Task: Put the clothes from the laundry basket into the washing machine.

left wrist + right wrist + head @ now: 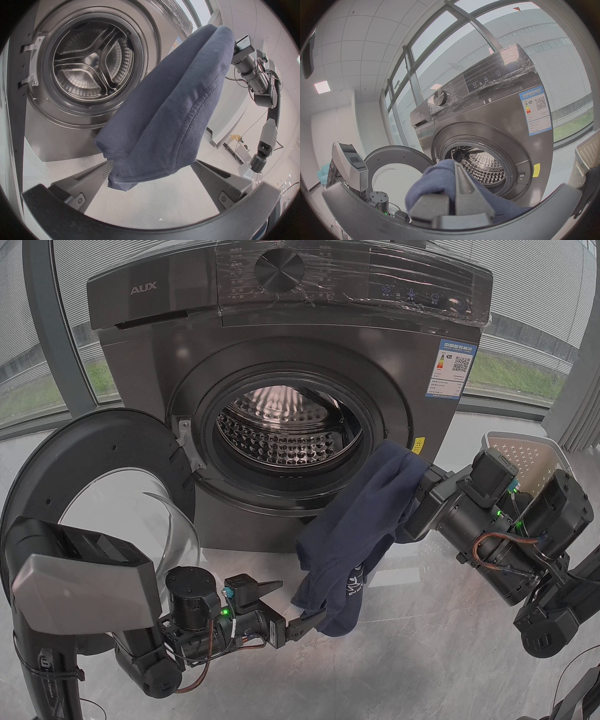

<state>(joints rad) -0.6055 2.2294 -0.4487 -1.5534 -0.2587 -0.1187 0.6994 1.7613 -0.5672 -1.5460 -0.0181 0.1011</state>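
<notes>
Washer (156,365) door (94,446) is swung open to the left, drum (287,421) empty. Basket (531,455) sits at right behind the right arm, contents hidden. Navy garment (356,521) hangs outside the drum, at the opening's lower right. It's limp and folded over, with white print near the bottom. Right gripper (453,175) is clamped on its top. Left gripper (151,168) is spread wide, with the garment's low end between its fingers.

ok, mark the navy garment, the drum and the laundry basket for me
navy garment (356,521), head view, middle of hanging cloth
drum (284,440), head view, perforated inner wall
laundry basket (531,459), head view, inner wall
</notes>
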